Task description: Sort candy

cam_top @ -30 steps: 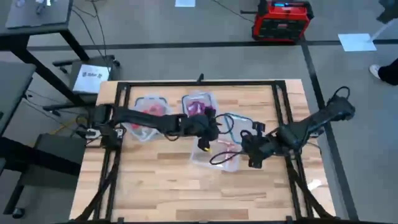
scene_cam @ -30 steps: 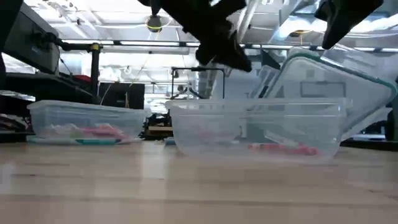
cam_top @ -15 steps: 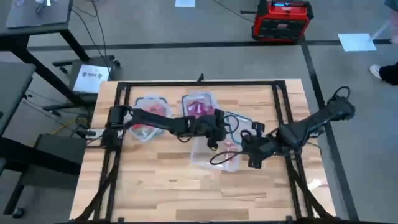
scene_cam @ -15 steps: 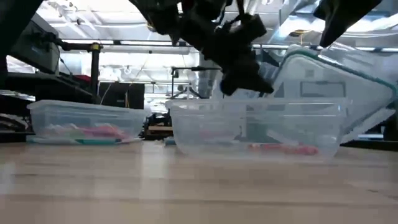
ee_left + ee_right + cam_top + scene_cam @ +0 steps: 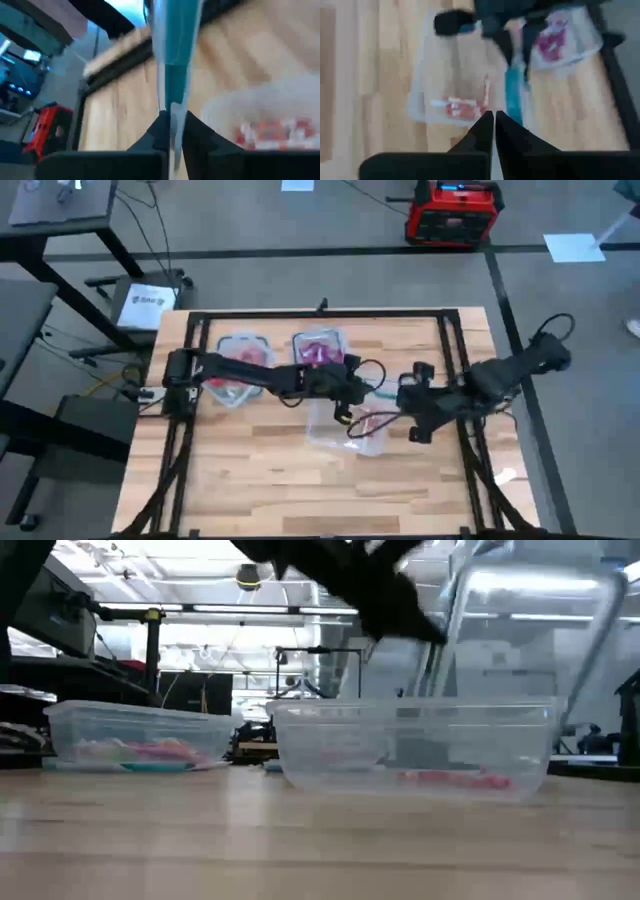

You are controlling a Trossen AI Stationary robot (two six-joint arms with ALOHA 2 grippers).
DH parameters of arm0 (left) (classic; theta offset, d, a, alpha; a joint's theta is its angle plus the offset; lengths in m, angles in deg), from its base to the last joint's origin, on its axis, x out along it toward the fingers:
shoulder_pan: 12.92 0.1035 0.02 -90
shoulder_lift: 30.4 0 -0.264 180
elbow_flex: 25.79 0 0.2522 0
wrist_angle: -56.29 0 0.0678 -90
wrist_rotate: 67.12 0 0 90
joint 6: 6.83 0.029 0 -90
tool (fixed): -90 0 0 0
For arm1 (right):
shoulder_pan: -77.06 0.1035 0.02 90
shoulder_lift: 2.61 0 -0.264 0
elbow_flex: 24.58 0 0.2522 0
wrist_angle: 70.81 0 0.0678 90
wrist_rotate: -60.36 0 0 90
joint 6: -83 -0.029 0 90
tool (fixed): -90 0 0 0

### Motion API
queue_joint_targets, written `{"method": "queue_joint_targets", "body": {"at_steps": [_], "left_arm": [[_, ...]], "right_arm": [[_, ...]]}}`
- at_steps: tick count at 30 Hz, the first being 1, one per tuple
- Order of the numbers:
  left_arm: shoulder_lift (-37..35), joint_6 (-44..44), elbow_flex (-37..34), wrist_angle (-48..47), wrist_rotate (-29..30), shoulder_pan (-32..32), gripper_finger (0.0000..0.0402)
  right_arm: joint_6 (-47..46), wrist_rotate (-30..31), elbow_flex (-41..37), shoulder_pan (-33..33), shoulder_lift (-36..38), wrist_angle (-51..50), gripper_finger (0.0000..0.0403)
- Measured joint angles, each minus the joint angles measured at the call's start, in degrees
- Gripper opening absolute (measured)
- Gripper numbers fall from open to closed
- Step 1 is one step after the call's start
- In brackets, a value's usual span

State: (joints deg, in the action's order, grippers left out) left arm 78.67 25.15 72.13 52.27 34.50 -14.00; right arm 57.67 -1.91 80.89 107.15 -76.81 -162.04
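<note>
A clear lid (image 5: 530, 640) with a teal rim stands upright on edge above the near tub (image 5: 345, 430), between my two grippers. My left gripper (image 5: 352, 387) is shut on one end of it. My right gripper (image 5: 408, 398) is shut at the other end. Red candy (image 5: 370, 420) lies in the near tub. A far-left tub (image 5: 240, 365) holds pink and red candy, and a far middle tub (image 5: 320, 348) holds magenta candy. All three tubs rest flat on the table. My left gripper pinches the lid's teal rim (image 5: 174, 95) between its two fingers, coming nearly level from the table's left. The lid runs straight out ahead of the fingers, seen edge-on and upright. My right gripper is shut with a thin pale strip between its fingers (image 5: 485, 131), in line with the lid's teal rim (image 5: 512, 95). It slants down from the table's right. The part of the lid it has is the rim.
Dark rails (image 5: 455, 360) frame the wooden table top. Bare wood (image 5: 260, 480) lies toward the near edge. A cable (image 5: 352, 430) loops over the near tub. Beyond the table stand a red case (image 5: 448, 212) and a grey cart (image 5: 150, 300).
My left gripper has moved toward the table's right, reached the lid and shut on its rim. My right gripper has risen with the lid. The lid leaned tilted behind the near tub before and now stands upright and higher.
</note>
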Motion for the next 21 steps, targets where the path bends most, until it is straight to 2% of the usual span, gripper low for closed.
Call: {"method": "queue_joint_targets", "body": {"at_steps": [4, 7, 11, 13, 17, 21], "left_arm": [[-5.1, -5.1, 0.0, -2.5, -0.2, -0.4, 0.0002], [-9.6, -10.4, -0.1, -8.6, -3.1, -1.3, 0.0001], [-15.8, -18.9, -2.4, -13.0, -11.7, -3.1, 0.0001], [-18.8, -21.9, -5.2, -13.2, -14.1, -4.0, 0.0000], [-27.2, -26.7, -11.2, -10.8, -13.5, -5.7, 0.0000], [-36.2, -29.4, -17.8, -5.7, -9.4, -7.6, 0.0000]], "right_arm": [[0.0, 5.6, 10.2, 5.3, 0.1, -4.5, 0.0001], [-1.0, 9.4, 13.5, 10.5, 0.7, -5.4, 0.0001], [-4.5, 15.5, 13.6, 16.2, 1.5, -7.3, 0.0001], [-8.1, 18.0, 12.9, 18.9, 1.5, -9.6, 0.0000], [-16.4, 22.6, 9.3, 24.7, 1.5, -12.0, 0.0000], [-25.5, 28.0, 3.7, 29.4, 1.5, -12.2, 0.0000]]}}
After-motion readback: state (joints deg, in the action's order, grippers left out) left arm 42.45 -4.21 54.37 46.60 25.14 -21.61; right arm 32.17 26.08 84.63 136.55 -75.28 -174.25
